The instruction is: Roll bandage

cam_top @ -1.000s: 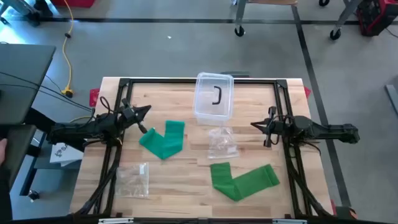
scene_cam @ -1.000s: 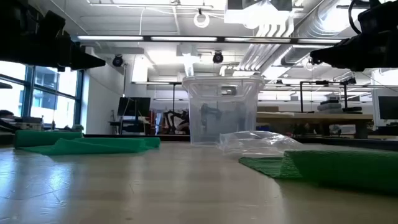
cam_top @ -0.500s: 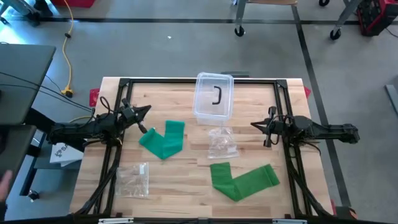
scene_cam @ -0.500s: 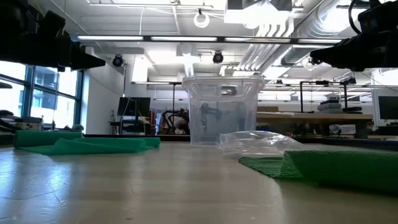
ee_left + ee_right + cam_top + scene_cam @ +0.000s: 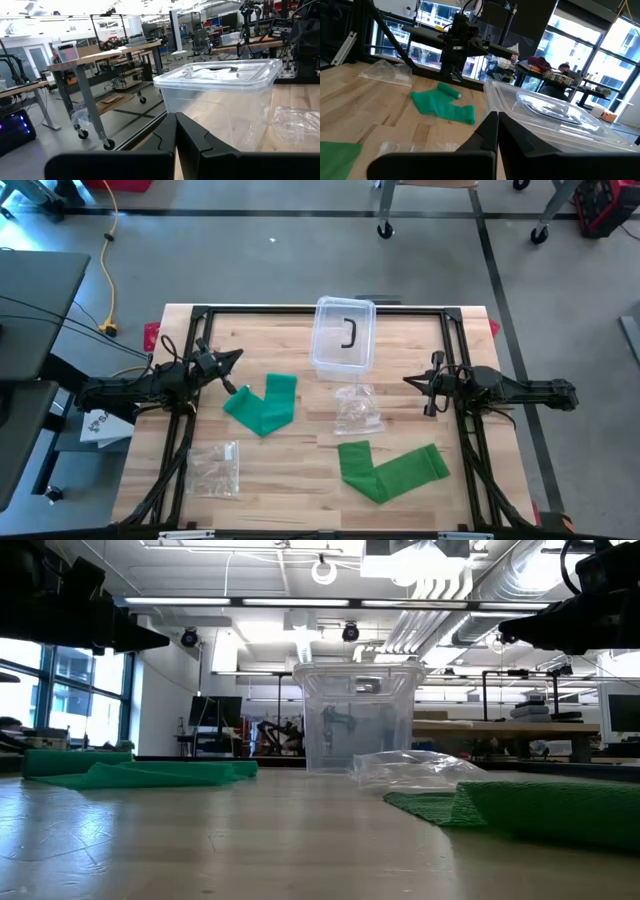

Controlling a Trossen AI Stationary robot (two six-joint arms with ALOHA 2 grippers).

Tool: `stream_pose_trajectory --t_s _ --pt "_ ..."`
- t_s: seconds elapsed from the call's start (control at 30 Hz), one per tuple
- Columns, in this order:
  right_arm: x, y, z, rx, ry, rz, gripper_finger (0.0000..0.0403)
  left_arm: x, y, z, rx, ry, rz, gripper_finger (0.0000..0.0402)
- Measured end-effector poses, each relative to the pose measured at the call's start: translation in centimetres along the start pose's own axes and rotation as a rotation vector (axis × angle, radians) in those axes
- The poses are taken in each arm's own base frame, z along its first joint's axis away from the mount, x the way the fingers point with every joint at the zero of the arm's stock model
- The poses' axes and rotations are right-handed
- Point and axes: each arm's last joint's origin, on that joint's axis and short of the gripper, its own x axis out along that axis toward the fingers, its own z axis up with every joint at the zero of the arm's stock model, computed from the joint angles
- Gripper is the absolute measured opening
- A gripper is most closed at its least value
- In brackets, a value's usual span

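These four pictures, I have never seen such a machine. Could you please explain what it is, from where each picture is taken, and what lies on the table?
It is a robot with two dark arms at a wooden table. One picture looks down from above, one looks level across the table top, and two come from cameras on the wrists. The left gripper and the right gripper both hang above the table, shut and holding nothing. On the table lie two unrolled green bandages, the left bandage and the right bandage. There is also a clear plastic box with a lid at the far edge and two clear plastic bags, the middle bag and the near-left bag.
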Motion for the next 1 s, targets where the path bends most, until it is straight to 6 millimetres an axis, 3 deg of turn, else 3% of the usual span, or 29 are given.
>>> stream_pose_trajectory --t_s 0.43,0.5,0.63,0.77,1.0 --pt "0.0 0.01 -0.01 0.0 0.0 0.0 0.0 0.01 -0.01 -0.02 0.002 0.002 -0.001 0.0001" --pt "0.0 0.0 -0.01 0.0 0.0 0.0 0.0 0.03 0.05 -0.03 0.111 0.005 0.014 0.0001" --pt "0.0 0.0 0.0 0.0 0.0 0.0 0.0 0.07 0.22 0.01 0.494 0.013 0.044 0.0001" --pt "0.0 0.0 0.0 0.0 0.0 0.0 0.0 0.07 0.2 -0.07 0.679 0.025 0.039 0.0001" --pt "0.0 0.0 0.0 0.0 0.0 0.0 0.0 0.07 0.11 -0.04 0.691 0.007 0.012 0.0001"
